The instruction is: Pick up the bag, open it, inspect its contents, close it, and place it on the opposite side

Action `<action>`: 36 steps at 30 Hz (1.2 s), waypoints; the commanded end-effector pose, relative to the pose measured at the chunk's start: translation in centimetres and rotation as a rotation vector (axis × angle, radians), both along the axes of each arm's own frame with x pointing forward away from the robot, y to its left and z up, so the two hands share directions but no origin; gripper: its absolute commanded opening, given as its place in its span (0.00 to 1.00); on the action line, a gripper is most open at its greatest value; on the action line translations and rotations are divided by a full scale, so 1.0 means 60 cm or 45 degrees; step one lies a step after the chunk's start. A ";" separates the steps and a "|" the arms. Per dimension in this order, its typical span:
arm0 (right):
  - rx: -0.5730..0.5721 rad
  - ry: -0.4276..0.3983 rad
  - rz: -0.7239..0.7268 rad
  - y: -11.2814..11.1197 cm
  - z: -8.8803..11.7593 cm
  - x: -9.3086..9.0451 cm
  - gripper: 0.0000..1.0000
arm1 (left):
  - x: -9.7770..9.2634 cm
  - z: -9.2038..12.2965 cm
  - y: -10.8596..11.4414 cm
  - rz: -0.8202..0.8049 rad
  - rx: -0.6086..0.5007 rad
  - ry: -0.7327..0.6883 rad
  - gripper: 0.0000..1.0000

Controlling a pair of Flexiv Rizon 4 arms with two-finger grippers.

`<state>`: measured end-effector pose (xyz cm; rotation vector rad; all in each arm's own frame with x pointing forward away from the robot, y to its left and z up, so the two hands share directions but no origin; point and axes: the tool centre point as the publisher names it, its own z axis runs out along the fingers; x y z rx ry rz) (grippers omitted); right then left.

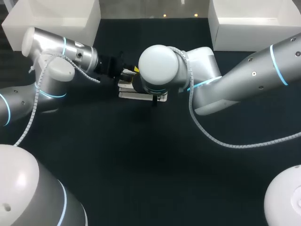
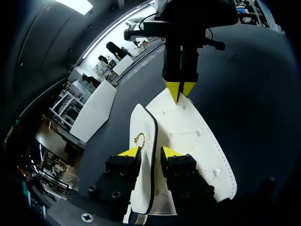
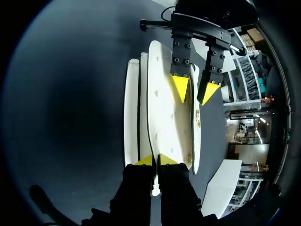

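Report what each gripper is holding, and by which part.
Only the right gripper holds the white stitched bag. The left gripper is open around its raised flap, and the right gripper clamps the opposite edge.

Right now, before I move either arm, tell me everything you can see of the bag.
The bag is white, leather-looking, stitched and studded. It has a dark-edged flap bearing a gold ring clasp, and the flap stands away from the body. The right gripper pinches the bag's narrow far end; the left gripper straddles the flap.
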<state>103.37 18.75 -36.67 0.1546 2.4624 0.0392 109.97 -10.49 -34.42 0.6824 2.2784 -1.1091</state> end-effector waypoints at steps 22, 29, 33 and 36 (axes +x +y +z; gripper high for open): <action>-0.001 -0.003 -0.001 0.001 -0.003 0.001 0.00 | -0.005 -0.036 0.014 0.006 0.095 0.027 0.00; -0.001 -0.003 -0.001 0.001 -0.003 0.001 0.00 | 0.002 -0.041 0.018 0.032 0.059 0.049 0.00; -0.001 -0.003 -0.001 0.001 -0.003 0.001 0.00 | -0.010 -0.035 0.012 -0.022 0.050 0.041 0.00; -0.001 -0.003 -0.001 0.001 -0.003 0.001 0.00 | -0.015 -0.030 0.016 -0.049 0.056 0.017 0.00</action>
